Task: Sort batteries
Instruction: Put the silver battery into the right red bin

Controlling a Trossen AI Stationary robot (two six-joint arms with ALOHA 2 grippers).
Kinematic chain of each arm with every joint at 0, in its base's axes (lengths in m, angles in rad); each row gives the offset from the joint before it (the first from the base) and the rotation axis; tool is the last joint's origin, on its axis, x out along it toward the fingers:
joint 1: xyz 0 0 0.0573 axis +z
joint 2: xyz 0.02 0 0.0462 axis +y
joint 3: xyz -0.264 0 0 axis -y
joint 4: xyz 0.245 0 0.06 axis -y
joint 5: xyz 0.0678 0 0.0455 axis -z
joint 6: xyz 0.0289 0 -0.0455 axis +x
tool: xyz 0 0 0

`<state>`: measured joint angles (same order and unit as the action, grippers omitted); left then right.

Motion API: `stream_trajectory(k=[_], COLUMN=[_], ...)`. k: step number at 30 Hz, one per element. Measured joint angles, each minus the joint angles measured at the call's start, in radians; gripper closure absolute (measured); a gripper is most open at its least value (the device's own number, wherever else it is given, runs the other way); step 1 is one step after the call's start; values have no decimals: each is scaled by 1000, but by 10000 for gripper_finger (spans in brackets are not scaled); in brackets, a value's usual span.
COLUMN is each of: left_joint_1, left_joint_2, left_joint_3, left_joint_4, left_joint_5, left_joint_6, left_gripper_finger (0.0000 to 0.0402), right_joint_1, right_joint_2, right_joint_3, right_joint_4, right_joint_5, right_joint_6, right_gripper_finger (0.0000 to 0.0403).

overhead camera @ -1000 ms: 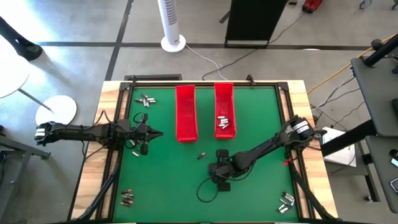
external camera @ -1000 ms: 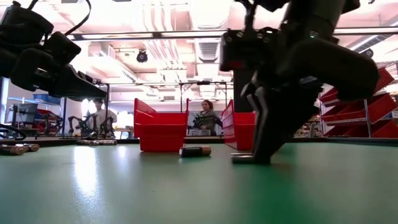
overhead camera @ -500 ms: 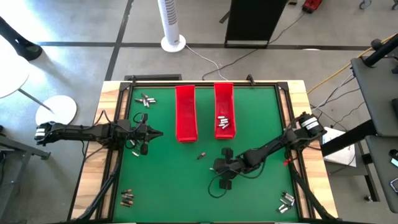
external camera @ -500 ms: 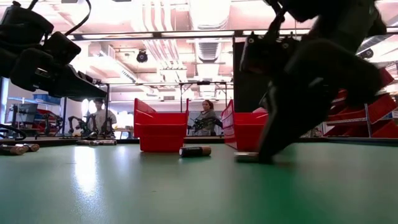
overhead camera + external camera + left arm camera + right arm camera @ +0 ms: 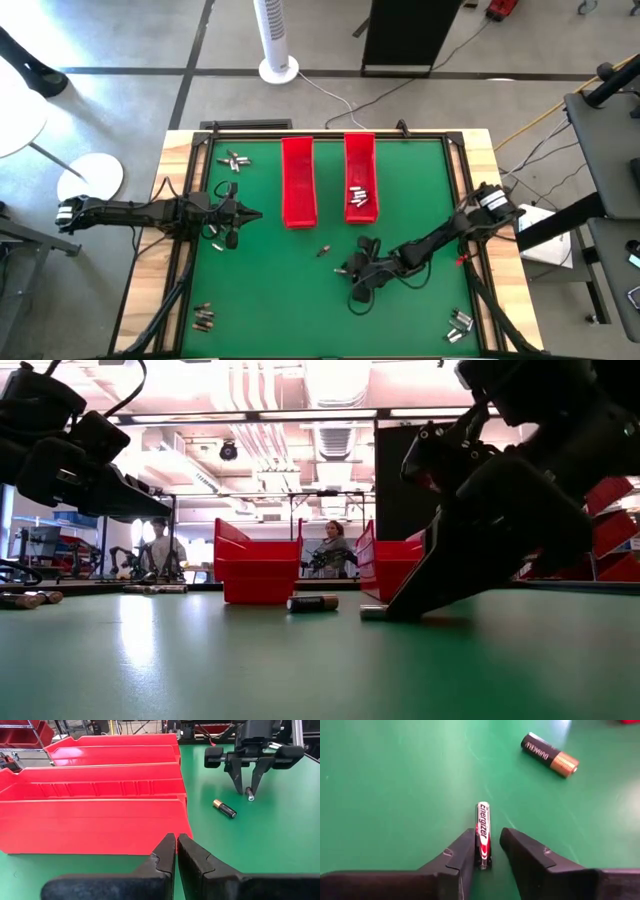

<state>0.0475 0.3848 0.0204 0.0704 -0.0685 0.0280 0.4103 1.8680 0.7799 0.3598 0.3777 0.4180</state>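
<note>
A silvery battery lies on the green mat near the table's middle, between the fingers of my right gripper, which stands open and slants down at it from the right; it also shows from the left wrist as my right gripper over the silvery battery. A dark battery with a copper end lies on its side just beyond. My left gripper is shut on nothing, held above the mat's left side before the left red tray. My right gripper has one finger close against the near end of the silvery battery, and a gap shows to the other finger. Whether that finger touches it, I cannot tell. The battery lies flat on the mat, along the fingers.
Two long red trays stand side by side at the far middle; the right tray holds several silvery batteries. Small heaps of batteries lie at the far left, near left and near right. A person shows in the room beyond.
My right gripper has tipped from pointing almost straight down to a flat slant, its wrist sinking toward the mat, with its fingertips kept at the silvery battery. The battery still lies on the mat.
</note>
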Motion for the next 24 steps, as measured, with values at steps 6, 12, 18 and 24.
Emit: stream_trajectory(k=[6,12,18,24], left_joint_1=[0,0,0,0], left_joint_2=[0,0,0,0], left_joint_3=[0,0,0,0], left_joint_4=[0,0,0,0], left_joint_5=[0,0,0,0], left_joint_6=[0,0,0,0], left_gripper_finger=[402,402,402,402], right_joint_1=[-3,-19,-46,-62], right_joint_2=[3,2,-1,-5], right_joint_3=[-3,-4,-17,-20], right_joint_4=[51,42,40,-2], right_joint_5=[34,42,8,-12], right_joint_6=[-61,-57,-55,-60], right_gripper_finger=[308,342,365,364])
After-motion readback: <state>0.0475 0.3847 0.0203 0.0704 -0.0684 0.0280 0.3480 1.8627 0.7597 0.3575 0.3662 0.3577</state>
